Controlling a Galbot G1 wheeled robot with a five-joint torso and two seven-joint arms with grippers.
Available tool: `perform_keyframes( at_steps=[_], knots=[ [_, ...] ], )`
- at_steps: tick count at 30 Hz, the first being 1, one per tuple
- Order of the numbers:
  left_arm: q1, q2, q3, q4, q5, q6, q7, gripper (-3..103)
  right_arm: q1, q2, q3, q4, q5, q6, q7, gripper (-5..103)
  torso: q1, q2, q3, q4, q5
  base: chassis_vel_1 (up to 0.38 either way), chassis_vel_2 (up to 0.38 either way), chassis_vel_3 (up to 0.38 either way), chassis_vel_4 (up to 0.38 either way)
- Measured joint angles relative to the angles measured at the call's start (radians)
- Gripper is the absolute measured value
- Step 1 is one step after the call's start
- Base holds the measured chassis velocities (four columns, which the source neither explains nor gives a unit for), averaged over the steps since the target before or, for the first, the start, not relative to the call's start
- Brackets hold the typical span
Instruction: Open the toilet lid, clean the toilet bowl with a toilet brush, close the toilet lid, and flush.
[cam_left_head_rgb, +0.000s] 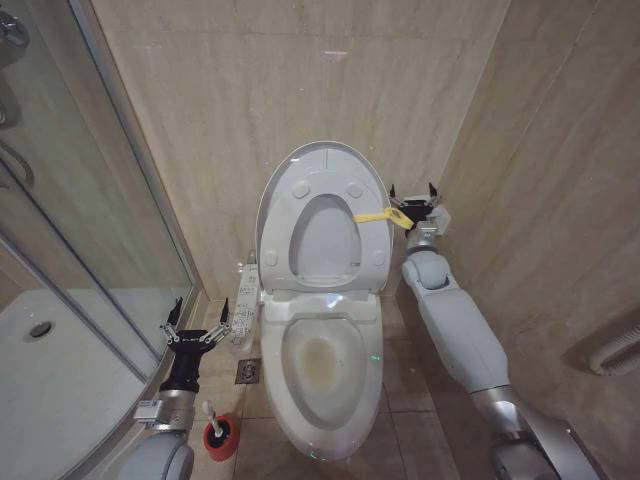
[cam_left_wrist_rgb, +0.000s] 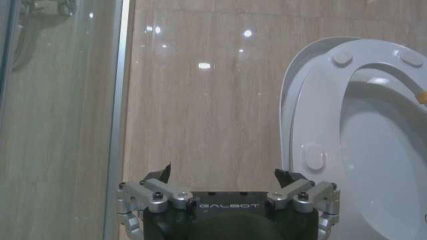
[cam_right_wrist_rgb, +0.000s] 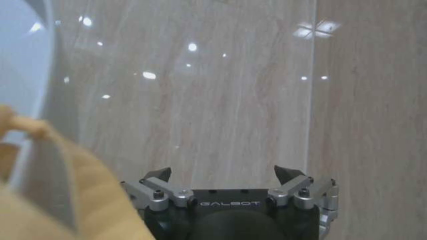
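Toilet lid (cam_left_head_rgb: 322, 165) raised; toilet brush (cam_left_head_rgb: 212, 417) unused in holder, toilet bowl (cam_left_head_rgb: 322, 365) stained; left gripper (cam_left_head_rgb: 196, 325) and right gripper (cam_left_head_rgb: 413, 203) spread, empty.

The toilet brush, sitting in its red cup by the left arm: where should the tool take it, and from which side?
Grip the toilet brush on its thin white handle, just under the rounded tip, coming from above. It stands nearly upright in the red holder cup, so only the handle is exposed. The open left tool hovers just above and is probably best placed; the right tool is up beside the raised toilet lid.
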Motion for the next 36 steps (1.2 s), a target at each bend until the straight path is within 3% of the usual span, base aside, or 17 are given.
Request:
perform_keyframes(
  at_steps=[11,18,25,36],
  knots=[
    [0.000,0.000,0.000,0.000,0.000,0.000,0.000,100,-0.040,-0.004,-0.059,0.061,0.039,-0.026,0.022,100,0.000,0.000,0.000,-0.0005,0.0000,0.000,0.000,0.000,0.000],
    [0.000,0.000,0.000,0.000,0.000,0.000,0.000,100,-0.133,-0.071,-0.072,0.170,0.064,-0.027,0.031,100,0.000,0.000,0.000,0.0004,0.0002,0.000,0.000,0.000,0.000],
    [0.000,0.000,0.000,0.000,0.000,0.000,0.000,100,-0.269,-0.130,-0.028,0.241,0.065,0.014,0.020,100,0.000,0.000,0.000,-0.0001,0.0003,0.000,0.000,0.000,0.000],
    [0.000,0.000,0.000,0.000,0.000,0.000,0.000,100,-0.488,-0.134,0.067,0.333,0.085,0.038,0.007,100,0.000,0.000,0.000,-0.0003,0.0003,0.000,0.000,0.000,0.000]
  ],
)
